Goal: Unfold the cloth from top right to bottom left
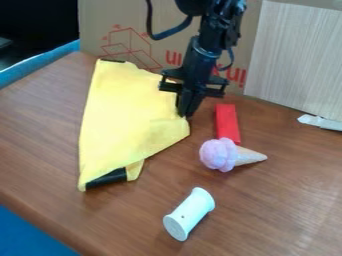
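Folded yellow cloth [127, 115] on the tabletop [267, 215]. The claw [186, 113] is at the cloth's right edge; whether open or closed cannot be determined.

Counter [267, 215]: brown, wood-grained
Left: yellow folded cloth [123, 115]
Centre: red oblong block [227, 122], pink-scooped ice-cream cone [220, 154]
Front: white flanged spool [190, 214]
Right: slim whitish object [320, 122]

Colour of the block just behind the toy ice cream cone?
The block is solid red, seen in the camera view.
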Motion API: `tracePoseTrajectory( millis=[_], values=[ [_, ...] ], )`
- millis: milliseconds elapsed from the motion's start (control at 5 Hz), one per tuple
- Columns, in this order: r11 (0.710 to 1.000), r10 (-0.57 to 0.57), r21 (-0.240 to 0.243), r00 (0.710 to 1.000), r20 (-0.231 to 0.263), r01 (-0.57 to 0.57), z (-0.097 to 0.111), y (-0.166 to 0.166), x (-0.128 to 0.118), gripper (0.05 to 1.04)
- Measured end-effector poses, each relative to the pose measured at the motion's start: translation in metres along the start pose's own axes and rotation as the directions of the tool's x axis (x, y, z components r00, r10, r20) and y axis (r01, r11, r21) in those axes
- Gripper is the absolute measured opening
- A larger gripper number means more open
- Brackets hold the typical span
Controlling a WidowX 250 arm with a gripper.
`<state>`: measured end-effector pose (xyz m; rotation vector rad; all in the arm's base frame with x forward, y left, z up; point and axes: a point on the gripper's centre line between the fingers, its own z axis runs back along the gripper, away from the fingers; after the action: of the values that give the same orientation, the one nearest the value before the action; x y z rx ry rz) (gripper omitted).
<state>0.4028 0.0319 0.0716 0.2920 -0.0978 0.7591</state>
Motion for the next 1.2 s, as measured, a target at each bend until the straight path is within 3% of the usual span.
tracePoseTrajectory(
  millis=[200,600,800,1000,1200],
  values=[
    [0.999,0.01,-0.047,1.0,-0.016,-0.011,0.012,0.02,0.01,0.051],
    [0.983,-0.032,-0.183,0.995,-0.094,0.015,0.03,0.073,0.015,0.051],
    [0.98,-0.056,-0.197,0.992,-0.114,0.033,0.02,0.1,0.013,0.051],
    [0.982,-0.079,-0.18,0.987,-0.141,0.053,-0.005,0.13,0.012,0.051],
    [0.987,-0.068,-0.153,0.989,-0.133,0.047,-0.023,0.161,0.019,0.051]
  ],
)
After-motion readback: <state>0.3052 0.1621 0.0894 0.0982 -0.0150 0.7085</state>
